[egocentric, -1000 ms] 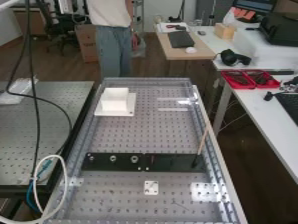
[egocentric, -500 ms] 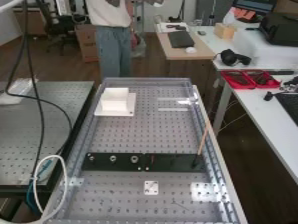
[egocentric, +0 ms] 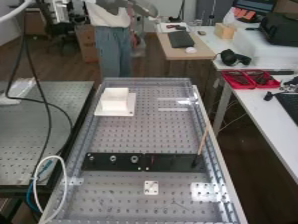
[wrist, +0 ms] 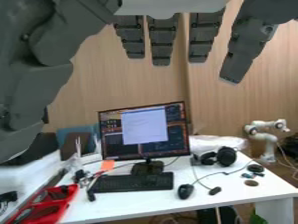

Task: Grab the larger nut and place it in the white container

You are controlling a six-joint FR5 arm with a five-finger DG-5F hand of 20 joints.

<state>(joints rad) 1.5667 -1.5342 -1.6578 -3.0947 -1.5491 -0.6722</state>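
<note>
At the top edge of the high view is the hand [egocentric: 142,7], well beyond the bench and far from the parts. In the wrist view the hand [wrist: 163,41] has its fingers straight and spread, with the thumb apart from them and nothing between. The larger nut [egocentric: 113,158] stands on the flat black bar [egocentric: 174,162], between the smaller nut [egocentric: 91,158] and the bearing [egocentric: 134,159]. Farther up the bench, at its far left, sits the white container [egocentric: 115,99] on a white base.
A thin wooden stick [egocentric: 202,142] rises from the bar's right end. A small white plate [egocentric: 151,188] lies nearer the front. Black cables [egocentric: 41,87] hang at the left. The wrist view faces a desk with a monitor [wrist: 144,131] and red trays [wrist: 46,205].
The hand has come farther into the high view at its top edge, moving down and leftward there. The hanging cables have shifted slightly. The parts on the bar and the container have stayed put.
</note>
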